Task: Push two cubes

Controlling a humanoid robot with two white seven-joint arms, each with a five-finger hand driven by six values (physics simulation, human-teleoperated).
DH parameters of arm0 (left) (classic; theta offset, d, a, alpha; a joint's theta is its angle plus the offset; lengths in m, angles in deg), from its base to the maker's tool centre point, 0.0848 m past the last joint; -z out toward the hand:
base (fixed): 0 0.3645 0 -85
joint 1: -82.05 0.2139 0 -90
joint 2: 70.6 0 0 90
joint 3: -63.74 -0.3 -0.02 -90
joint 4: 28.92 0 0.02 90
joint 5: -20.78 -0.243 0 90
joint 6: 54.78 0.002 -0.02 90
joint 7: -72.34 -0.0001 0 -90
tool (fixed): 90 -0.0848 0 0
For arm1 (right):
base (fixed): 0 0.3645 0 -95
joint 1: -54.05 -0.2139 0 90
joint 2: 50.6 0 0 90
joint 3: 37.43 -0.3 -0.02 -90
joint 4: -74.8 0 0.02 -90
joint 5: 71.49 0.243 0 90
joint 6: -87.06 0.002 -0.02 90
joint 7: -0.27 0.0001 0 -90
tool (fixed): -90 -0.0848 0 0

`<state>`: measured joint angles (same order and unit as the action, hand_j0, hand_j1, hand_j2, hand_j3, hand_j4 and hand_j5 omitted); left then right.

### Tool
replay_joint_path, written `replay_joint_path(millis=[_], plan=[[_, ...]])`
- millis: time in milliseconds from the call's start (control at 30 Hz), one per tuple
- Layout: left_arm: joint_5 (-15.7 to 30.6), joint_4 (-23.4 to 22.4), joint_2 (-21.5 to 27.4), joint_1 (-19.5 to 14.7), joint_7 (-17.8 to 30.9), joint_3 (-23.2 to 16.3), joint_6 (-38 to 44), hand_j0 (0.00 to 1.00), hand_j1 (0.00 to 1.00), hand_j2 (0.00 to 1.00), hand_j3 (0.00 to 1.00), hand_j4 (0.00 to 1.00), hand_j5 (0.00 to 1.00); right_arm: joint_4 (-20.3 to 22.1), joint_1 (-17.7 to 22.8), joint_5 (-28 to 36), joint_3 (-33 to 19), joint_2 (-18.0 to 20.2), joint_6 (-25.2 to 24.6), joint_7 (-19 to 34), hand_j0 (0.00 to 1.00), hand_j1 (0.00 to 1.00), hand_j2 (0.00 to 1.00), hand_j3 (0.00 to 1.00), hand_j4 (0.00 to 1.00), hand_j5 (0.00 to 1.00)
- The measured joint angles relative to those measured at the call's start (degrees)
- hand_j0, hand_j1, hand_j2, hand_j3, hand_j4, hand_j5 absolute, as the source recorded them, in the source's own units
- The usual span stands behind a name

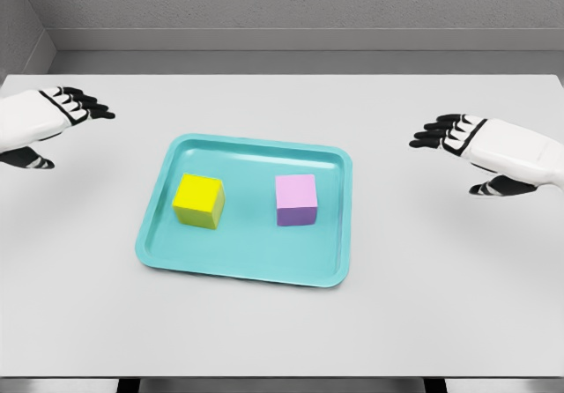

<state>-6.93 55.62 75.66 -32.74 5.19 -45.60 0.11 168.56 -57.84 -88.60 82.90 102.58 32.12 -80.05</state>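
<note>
Progress: you haven't touched the yellow cube (198, 201) or pink cube (296, 200); both pushes remain.
Hands: your left hand (44, 118) and right hand (493, 146) hover wide, empty.

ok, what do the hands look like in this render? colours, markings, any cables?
Both match: the left hand and right hand have smooth glossy white shells over the back of the hand and forearm, with black fingers and thumbs. White segments banded in black mark the knuckles. No cables, sleeves or logos are visible. The arms beyond the wrists are cut off by the frame.
</note>
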Motion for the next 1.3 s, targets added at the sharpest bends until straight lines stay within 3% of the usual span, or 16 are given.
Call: replay_joint_path(millis=[133,200,267,300,367,400,467,567,600,700,1000,1300], plan=[[-0.3,0.1,-0.44,-0.26,1.49,-0.19,0.0,1.0,1.0,1.0,1.0,1.0,1.0,0.15,0.09,-2.99,-0.47,-0.49,0.01,-1.73,1.0,1.0,1.0,1.0,1.0,1.0],[-1.93,0.1,-1.85,-0.53,2.39,-0.29,0.0,0.93,0.93,0.93,0.93,0.93,0.93,0.19,0.62,-2.14,-1.08,-0.62,0.0,-8.09,1.0,1.0,1.0,1.0,1.0,1.0],[-3.75,0.1,-3.02,-1.5,2.86,-1.12,0.01,0.83,0.83,0.83,0.83,0.83,0.83,0.77,-1.31,-1.78,-1.45,-0.77,-0.03,-12.07,1.0,1.0,1.0,1.0,1.0,1.0],[-4.62,0.09,-3.4,-1.84,3.03,-1.72,0.0,0.77,0.77,0.77,0.77,0.77,0.77,1.14,-3.77,-2.23,-1.53,-0.88,-0.04,-9.94,1.0,1.0,1.0,1.0,1.0,1.0],[-6.29,0.09,-4.06,-2.02,3.24,-2.45,-0.01,0.74,0.74,0.74,0.74,0.74,0.74,1.31,-11.94,-5.79,-1.5,-2.09,0.0,1.04,1.0,1.0,1.0,1.0,1.0,1.0],[-6.82,0.1,-4.33,-2.02,3.3,-2.73,-0.01,0.73,0.73,0.73,0.73,0.73,0.73,0.79,-13.27,-6.89,-1.57,-2.6,-0.05,6.56,1.0,1.0,1.0,1.0,1.0,1.0],[-7.41,0.21,-4.65,-2.29,3.37,-3.68,-0.01,0.73,0.73,0.73,0.73,0.73,0.73,-0.38,-13.27,-9.13,-0.88,-4.32,0.0,13.79,1.0,1.0,1.0,1.0,1.0,1.0],[-7.72,1.16,-4.87,-2.2,3.42,-5.21,-0.02,0.73,0.73,0.73,0.73,0.73,0.73,-3.26,-12.74,-11.47,2.18,-9.12,0.06,18.68,0.97,0.97,0.97,0.97,0.97,0.97],[-7.74,1.55,-4.89,-2.11,3.43,-5.56,-0.01,0.73,0.73,0.73,0.73,0.73,0.73,-3.93,-12.74,-11.98,2.89,-10.14,0.07,19.51,0.82,0.82,0.82,0.82,0.82,0.82],[-7.76,3.14,-4.68,-1.32,3.45,-6.45,-0.02,0.73,0.73,0.73,0.73,0.73,0.73,-5.31,-11.16,-12.97,3.93,-12.63,0.1,20.84,0.64,0.64,0.64,0.64,0.64,0.64],[-7.41,7.32,-2.91,1.23,3.41,-6.94,-0.01,0.73,0.73,0.73,0.73,0.73,0.73,-7.16,-9.67,-13.69,3.95,-18.01,0.09,21.43,0.6,0.6,0.6,0.6,0.6,0.6],[-7.43,7.86,-3.18,1.58,3.56,-7.06,0.0,0.73,0.73,0.73,0.73,0.73,0.73,-5.36,-9.23,-13.74,3.93,-19.38,0.08,21.57,0.59,0.59,0.59,0.59,0.59,0.59]])
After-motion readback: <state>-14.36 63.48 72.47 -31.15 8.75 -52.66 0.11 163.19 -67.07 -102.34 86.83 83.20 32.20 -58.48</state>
